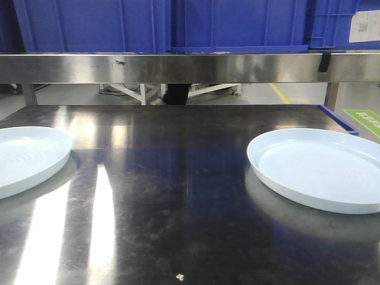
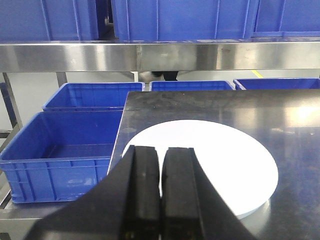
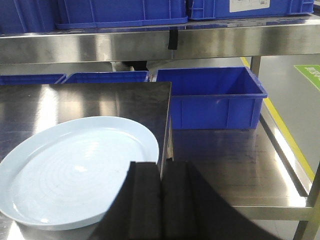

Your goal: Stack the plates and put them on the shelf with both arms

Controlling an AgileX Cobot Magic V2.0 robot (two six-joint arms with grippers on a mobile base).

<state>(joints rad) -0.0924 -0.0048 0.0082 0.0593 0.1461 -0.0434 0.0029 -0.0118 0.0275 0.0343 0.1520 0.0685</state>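
Note:
Two pale blue-white plates lie on the dark steel table (image 1: 178,178). The left plate (image 1: 24,157) is at the table's left edge and also shows in the left wrist view (image 2: 225,165). The right plate (image 1: 320,166) is near the right edge and shows in the right wrist view (image 3: 75,170). My left gripper (image 2: 161,150) is shut and empty, above the near-left rim of the left plate. My right gripper (image 3: 161,167) is shut and empty, over the table's right edge beside the right plate. Neither gripper shows in the front view.
A steel shelf (image 1: 190,65) spans the back above the table, carrying blue crates (image 1: 237,24). Open blue bins (image 2: 60,155) stand left of the table. A blue bin (image 3: 215,97) sits on a lower steel surface to the right.

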